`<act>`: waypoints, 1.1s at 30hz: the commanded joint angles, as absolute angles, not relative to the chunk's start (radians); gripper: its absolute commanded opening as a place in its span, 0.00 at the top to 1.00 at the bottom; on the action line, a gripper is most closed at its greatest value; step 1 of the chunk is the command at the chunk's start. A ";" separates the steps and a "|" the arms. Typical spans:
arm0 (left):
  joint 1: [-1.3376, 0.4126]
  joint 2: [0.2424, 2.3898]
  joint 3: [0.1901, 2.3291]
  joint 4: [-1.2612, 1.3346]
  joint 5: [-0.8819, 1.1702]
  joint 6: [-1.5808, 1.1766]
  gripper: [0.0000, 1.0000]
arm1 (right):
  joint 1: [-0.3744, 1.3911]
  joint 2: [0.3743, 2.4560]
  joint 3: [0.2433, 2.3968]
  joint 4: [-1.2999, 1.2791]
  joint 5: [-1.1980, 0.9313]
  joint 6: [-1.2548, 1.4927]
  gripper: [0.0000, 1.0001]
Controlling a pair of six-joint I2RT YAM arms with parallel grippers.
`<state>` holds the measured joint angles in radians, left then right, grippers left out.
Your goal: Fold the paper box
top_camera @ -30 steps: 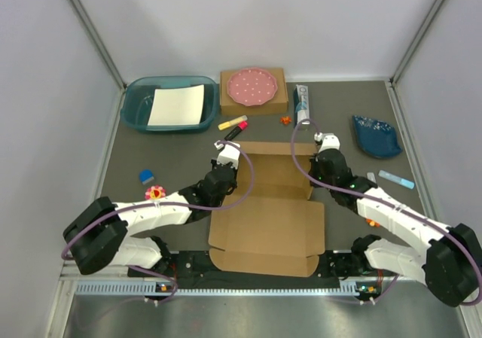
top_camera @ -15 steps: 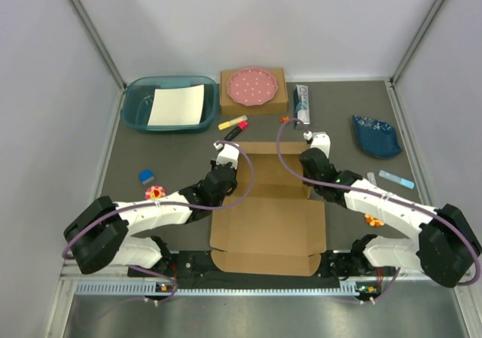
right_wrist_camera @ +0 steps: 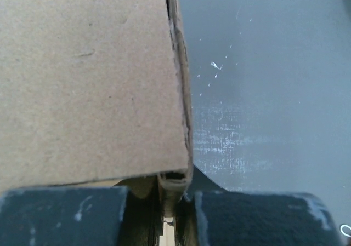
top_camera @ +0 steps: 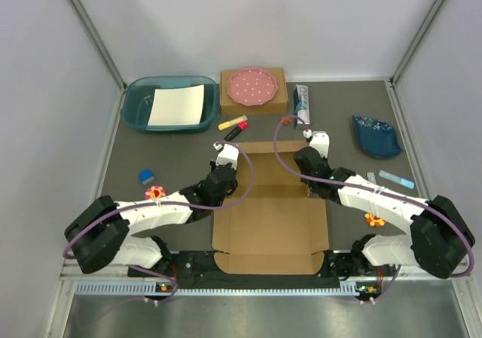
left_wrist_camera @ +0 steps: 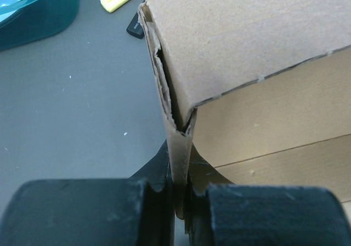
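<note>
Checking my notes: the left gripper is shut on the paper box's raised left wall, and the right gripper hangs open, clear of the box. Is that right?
One part is wrong. The right gripper is not open: the right wrist view shows it shut on the right wall of the paper box. The left gripper is shut on the raised left wall, as you said.

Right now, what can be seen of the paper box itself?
The paper box is a plain brown corrugated cardboard sheet, cut with flaps and tabs, lying partly folded on the grey table between the arms. Its wide near panel lies flat, with a tabbed flap at the near edge. At the narrower far part, a doubled side flap is pinched on each side: the left gripper is shut on one, the right gripper on the other.
</note>
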<state>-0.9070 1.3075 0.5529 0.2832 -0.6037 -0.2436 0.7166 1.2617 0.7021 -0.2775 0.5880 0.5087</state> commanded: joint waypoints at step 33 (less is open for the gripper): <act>-0.930 1.298 0.549 0.327 -0.565 -0.248 1.00 | 0.724 1.169 0.712 -0.330 0.672 0.551 0.50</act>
<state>-0.9154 1.3075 0.5533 0.2939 -0.5919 -0.2604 0.7200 1.1919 0.6498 -0.3447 0.6167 0.5655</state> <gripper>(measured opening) 0.067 0.496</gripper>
